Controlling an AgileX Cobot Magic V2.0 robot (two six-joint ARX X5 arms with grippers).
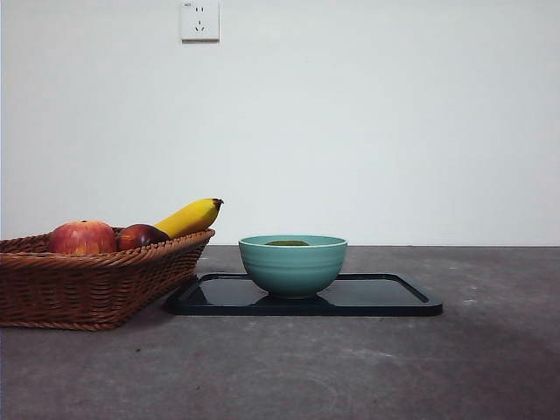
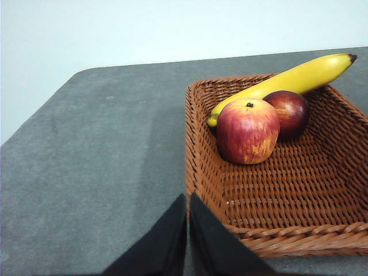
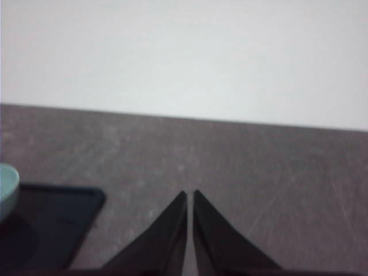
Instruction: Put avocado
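The avocado (image 1: 287, 242) lies inside the teal bowl (image 1: 293, 267); only a thin dark green sliver of it shows above the rim in the front view. The bowl stands on a black tray (image 1: 385, 296). My left gripper (image 2: 188, 198) is shut and empty, hovering by the near rim of the wicker basket (image 2: 322, 230). Away from the bowl, my right gripper (image 3: 190, 194) is shut and empty over bare table beside the tray's corner (image 3: 86, 198); a slice of the bowl (image 3: 7, 187) shows at that view's edge. Neither arm appears in the front view.
The wicker basket (image 1: 87, 284) at the left holds a red apple (image 2: 247, 129), a darker red fruit (image 2: 287, 112) and a yellow banana (image 2: 293, 77). The grey table (image 1: 350, 367) runs to a white wall with a socket (image 1: 199, 19).
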